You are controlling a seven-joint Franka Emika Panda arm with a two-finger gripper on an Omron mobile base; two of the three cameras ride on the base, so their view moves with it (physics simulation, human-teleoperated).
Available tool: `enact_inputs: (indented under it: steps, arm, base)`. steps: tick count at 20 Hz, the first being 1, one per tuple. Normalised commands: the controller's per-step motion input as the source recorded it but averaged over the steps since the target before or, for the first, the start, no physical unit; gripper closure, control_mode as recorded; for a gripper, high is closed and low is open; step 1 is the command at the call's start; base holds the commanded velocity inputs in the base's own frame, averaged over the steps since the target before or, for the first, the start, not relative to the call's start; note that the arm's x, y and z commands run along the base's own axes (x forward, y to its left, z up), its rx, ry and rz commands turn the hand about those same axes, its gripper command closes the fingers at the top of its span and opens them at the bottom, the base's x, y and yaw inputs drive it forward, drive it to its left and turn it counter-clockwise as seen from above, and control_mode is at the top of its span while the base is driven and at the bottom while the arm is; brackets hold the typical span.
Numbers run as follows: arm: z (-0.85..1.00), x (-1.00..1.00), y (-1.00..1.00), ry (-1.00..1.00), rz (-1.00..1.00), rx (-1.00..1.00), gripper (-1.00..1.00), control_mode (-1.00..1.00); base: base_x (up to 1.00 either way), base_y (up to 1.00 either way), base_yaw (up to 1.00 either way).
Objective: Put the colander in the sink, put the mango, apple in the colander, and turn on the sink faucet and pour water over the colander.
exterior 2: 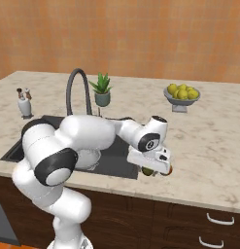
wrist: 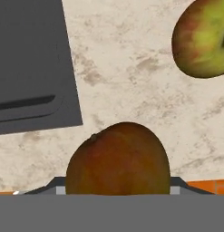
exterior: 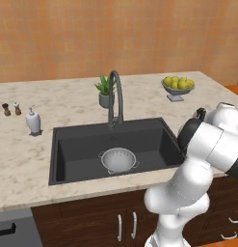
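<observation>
The white-silver colander (exterior: pixel 119 160) sits upright on the floor of the dark grey sink (exterior: pixel 72 149), below the gooseneck faucet (exterior: pixel 115 96). No water runs from the spout. My gripper (exterior 2: pixel 158 169) is low over the counter, right of the sink by the front edge. In the hand view the mango (wrist: pixel 118 158) lies between the fingers of my open gripper (wrist: pixel 118 188), which flank it closely, mostly hidden. The yellow-green, red-tinged apple (wrist: pixel 202 38) rests on the counter a little beyond, apart from the mango. The sink's corner (wrist: pixel 27 54) lies to the left.
A bowl of pale yellow-green fruits (exterior: pixel 177 86) stands at the back right. A potted plant (exterior: pixel 106 91) is behind the faucet. A soap dispenser (exterior: pixel 33 120) and two shakers (exterior: pixel 11 109) stand left of the sink. The counter's front edge runs just beside the mango.
</observation>
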Motion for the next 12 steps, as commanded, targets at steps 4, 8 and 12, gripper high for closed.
enact_inputs:
  steps: [4, 8, 12]
  arm:
    - [0.00, 0.10, 0.80, 0.00, 0.01, 0.00, 1.00, -1.00]
    - [0.00, 0.15, 0.67, 0.00, 0.01, 0.00, 1.00, -1.00]
    - [0.00, 0.26, 0.57, 0.00, 0.00, 0.00, 1.00, -1.00]
  base:
    - [0.00, 0.00, 0.00]
    - [0.00, 0.00, 0.00]
    - [0.00, 0.00, 0.00]
